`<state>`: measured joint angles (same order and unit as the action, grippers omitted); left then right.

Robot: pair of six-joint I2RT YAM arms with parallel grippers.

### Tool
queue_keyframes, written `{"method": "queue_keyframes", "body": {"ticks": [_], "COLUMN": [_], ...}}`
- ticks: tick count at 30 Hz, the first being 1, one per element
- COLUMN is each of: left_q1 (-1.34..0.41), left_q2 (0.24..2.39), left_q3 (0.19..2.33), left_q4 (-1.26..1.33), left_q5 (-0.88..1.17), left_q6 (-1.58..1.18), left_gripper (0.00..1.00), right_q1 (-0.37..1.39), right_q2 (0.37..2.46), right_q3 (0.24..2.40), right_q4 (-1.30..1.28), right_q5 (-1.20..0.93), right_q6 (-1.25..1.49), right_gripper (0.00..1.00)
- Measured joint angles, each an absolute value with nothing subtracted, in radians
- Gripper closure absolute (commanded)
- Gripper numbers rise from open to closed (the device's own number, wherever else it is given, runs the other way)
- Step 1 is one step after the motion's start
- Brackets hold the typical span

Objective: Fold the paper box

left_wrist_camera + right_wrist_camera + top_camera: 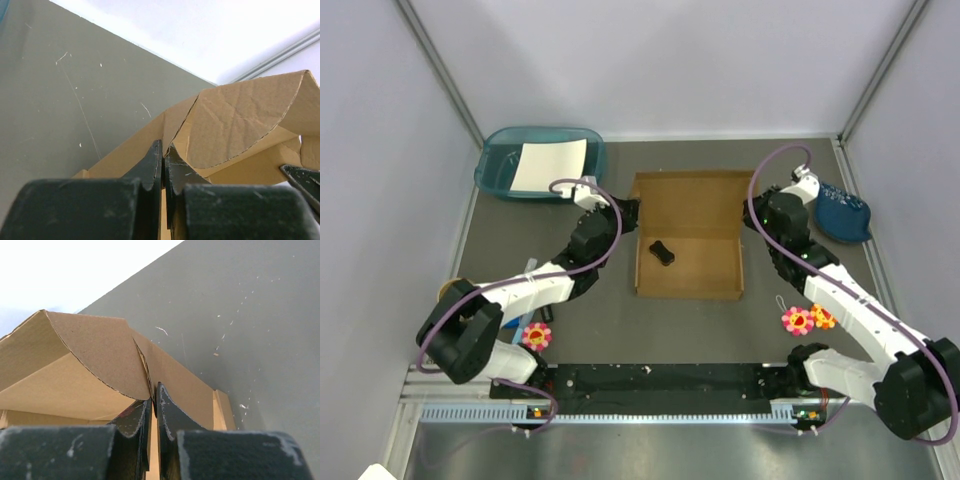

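Observation:
The paper box is brown corrugated cardboard lying open in the middle of the table, with its side walls raised and the rear lid panel raised. My left gripper is shut on the left edge of the raised lid. In the left wrist view, its jaws pinch the thin cardboard edge, with a curved flap beyond. My right gripper is shut on the lid's right edge. In the right wrist view, its jaws clamp the lid's edge beside a curved flap.
A small black object lies inside the box. A teal tray holding a white sheet stands at the back left. A blue object lies at the right. Flower-shaped pieces lie at the front left and front right.

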<state>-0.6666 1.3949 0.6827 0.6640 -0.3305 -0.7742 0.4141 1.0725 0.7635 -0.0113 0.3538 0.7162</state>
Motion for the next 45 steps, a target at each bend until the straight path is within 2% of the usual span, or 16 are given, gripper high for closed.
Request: {"method": "queue_keyframes", "body": {"ticks": [18,31,34,38,41,45], "left_q1": [-0.736,-0.809,-0.826,-0.855,-0.881,-0.918], "left_q2": [1.46,1.441,1.425,1.398,1.383,1.372], "left_q3": [0.68,0.539,0.505,0.463,0.443,0.43], "left_q4": [0.747,0.851,0.889,0.923,0.936,0.945], "left_q5": [-0.469,-0.479,-0.485,-0.488,-0.491,-0.506], "left_q6": [-0.849,-0.863,-0.84,-0.804,-0.77,-0.732], "left_gripper": [1.0,1.0,1.0,1.0,1.0,1.0], "right_q1": [0.488,0.522,0.527,0.533,0.54,0.543], "right_q2": [0.994,0.857,0.823,0.745,0.686,0.625], "right_q3": [0.678,0.546,0.532,0.513,0.508,0.509], "right_q4": [-0.015,-0.06,-0.073,-0.121,-0.164,-0.229], "right_q5": [0.448,0.462,0.459,0.439,0.416,0.393], "right_q6": [0.752,0.732,0.712,0.687,0.671,0.654], "right_gripper": [1.0,1.0,0.92,0.73,0.63,0.55]}}
